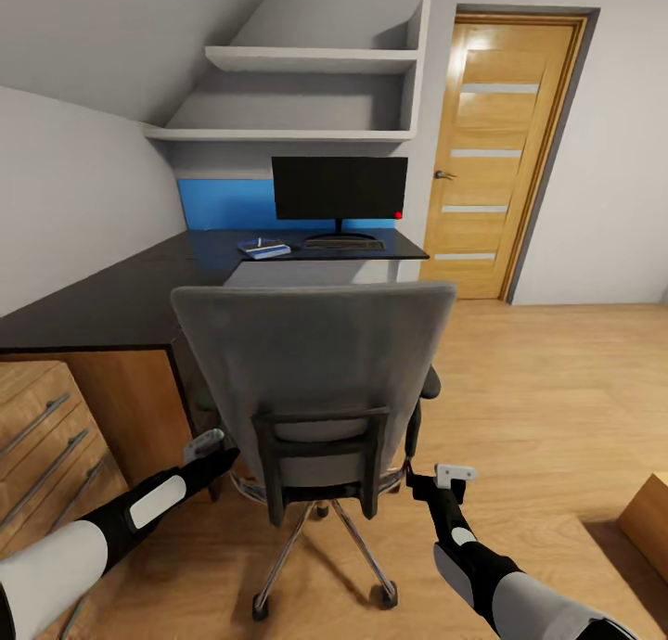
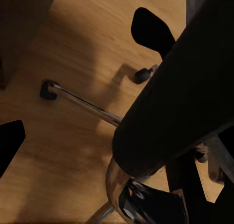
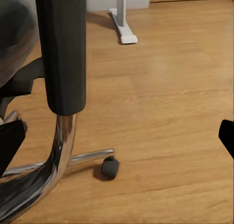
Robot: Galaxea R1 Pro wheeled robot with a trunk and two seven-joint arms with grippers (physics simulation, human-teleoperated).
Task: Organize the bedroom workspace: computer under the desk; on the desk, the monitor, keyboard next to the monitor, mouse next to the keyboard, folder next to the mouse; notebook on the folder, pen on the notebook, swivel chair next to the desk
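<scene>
Facing the swivel chair (image 1: 315, 362), my left claw (image 1: 206, 443) and right claw (image 1: 453, 475) flank its seat, fingers apart, holding nothing; monitor (image 1: 340, 188) and folder (image 1: 263, 248) rest on the bench (image 1: 139, 288).

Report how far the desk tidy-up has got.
Looks done: the monitor stands on the desk, a keyboard in front of it and a blue stack with a pen beside that. The mouse and computer cannot be made out. In hand: the left gripper and right gripper flank the chair. Left: setting the chair next to the desk.
</scene>
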